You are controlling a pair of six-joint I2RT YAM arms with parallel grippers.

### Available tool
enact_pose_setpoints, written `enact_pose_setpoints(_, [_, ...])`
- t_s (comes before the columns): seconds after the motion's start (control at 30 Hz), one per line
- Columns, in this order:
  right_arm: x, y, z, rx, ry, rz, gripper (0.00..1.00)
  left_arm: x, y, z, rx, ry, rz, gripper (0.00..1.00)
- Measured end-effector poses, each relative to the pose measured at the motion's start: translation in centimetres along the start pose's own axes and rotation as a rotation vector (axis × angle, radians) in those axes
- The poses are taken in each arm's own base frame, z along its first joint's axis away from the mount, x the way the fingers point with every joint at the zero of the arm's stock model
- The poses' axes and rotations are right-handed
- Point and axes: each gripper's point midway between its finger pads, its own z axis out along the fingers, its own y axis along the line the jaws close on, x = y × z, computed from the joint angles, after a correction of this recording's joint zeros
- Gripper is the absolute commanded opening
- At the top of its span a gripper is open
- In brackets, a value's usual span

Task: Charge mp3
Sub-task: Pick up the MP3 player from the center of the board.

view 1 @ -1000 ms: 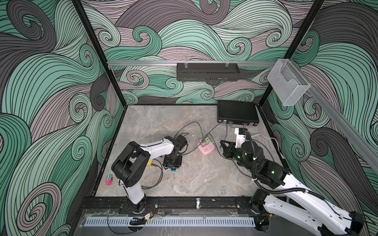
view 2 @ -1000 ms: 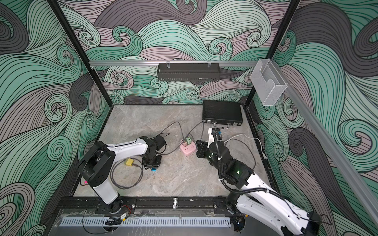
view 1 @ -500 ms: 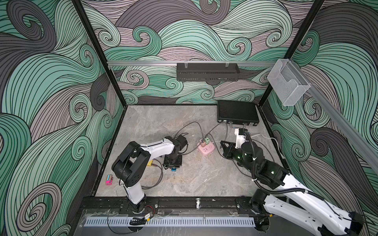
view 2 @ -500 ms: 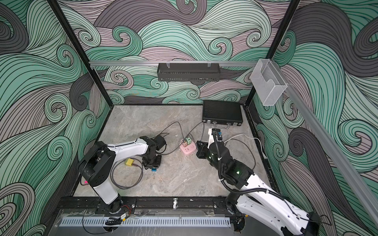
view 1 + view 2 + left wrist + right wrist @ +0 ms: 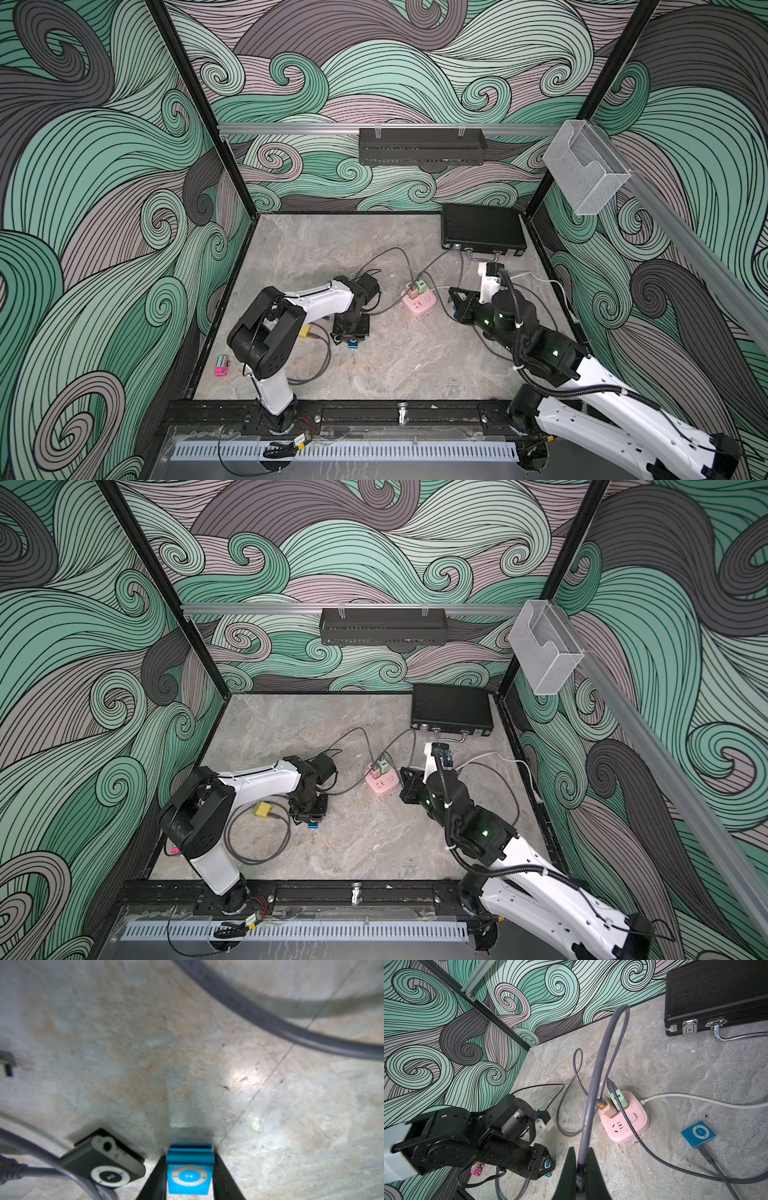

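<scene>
Both are clamped: the left gripper (image 5: 189, 1156) on a small blue square mp3 player (image 5: 189, 1176), the right gripper (image 5: 580, 1150) on a thick grey cable (image 5: 591, 1084).

No words, brands or numbers legible; button signs only

White play/pause sign on the round centre button of the blue mp3 player (image 5: 189, 1169), inside a pale wheel with marks too blurred to read; unreadable white mark on the dark centre button of the black mp3 player (image 5: 104, 1167) just beside it, and tiny blurred signs by its round socket. Faint play/pause sign on the second blue player (image 5: 698, 1134). Orange round mark with short stripes on the USB plug (image 5: 600, 1104) of the grey cable (image 5: 588, 1105), seated in the beige adapter (image 5: 607, 1112) on the pink power strip (image 5: 422, 305), at about 2 o'clock from the blue mp3 player in both top views
</scene>
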Motion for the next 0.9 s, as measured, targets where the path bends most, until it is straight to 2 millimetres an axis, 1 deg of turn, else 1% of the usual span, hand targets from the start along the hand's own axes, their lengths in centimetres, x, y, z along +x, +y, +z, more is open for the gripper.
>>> enact_pose_setpoints(0.07, [0.0, 0.0, 0.0, 0.0, 0.0, 0.0, 0.0, 0.0, 0.0, 0.0, 0.0, 0.0, -0.001, 0.33])
enact_pose_setpoints(0.2, [0.0, 0.0, 0.0, -0.001, 0.0, -0.003, 0.0, -0.1, 0.1, 0.0, 0.0, 0.001, -0.015, 0.23])
enact_pose_setpoints(0.27, [0.0, 0.0, 0.0, -0.003, 0.0, -0.011, 0.0, -0.1, 0.1, 0.0, 0.002, 0.002, -0.023, 0.2])
enact_pose_setpoints(0.37, [0.3, 0.0, 0.3, 0.0, 0.01, -0.025, 0.0, -0.1, 0.2, -0.1, 0.002, 0.001, -0.026, 0.18])
enact_pose_setpoints(0.5, [1.3, 0.1, 1.5, 0.004, 0.041, -0.056, 0.0, 0.2, 0.0, -0.4, 0.027, -0.005, -0.027, 0.19])
enact_pose_setpoints(0.57, [1.9, 0.3, 2.2, -0.003, 0.056, -0.071, 0.0, 0.7, -0.3, -1.2, 0.07, -0.01, -0.031, 0.2])
enact_pose_setpoints(0.63, [2.3, 1.0, 2.9, -0.02, 0.065, -0.092, 0.0, 0.7, -1.1, -3.5, 0.152, -0.058, -0.045, 0.2])
enact_pose_setpoints(0.67, [2.4, 1.5, 3.2, -0.034, 0.064, -0.102, 0.0, 0.4, -1.6, -5.2, 0.209, -0.105, -0.049, 0.2])
enact_pose_setpoints(0.73, [2.4, 2.7, 3.7, -0.074, 0.05, -0.12, 0.0, -0.2, -2.6, -9.7, 0.337, -0.221, -0.055, 0.2])
enact_pose_setpoints(0.83, [1.8, 5.1, 4.1, -0.157, 0.005, -0.136, 0.0, -0.8, -3.8, -15.7, 0.498, -0.372, -0.054, 0.2])
enact_pose_setpoints(0.9, [1.2, 6.8, 4.2, -0.216, -0.035, -0.146, 0.0, -0.9, -4.3, -18.2, 0.571, -0.43, -0.054, 0.2])
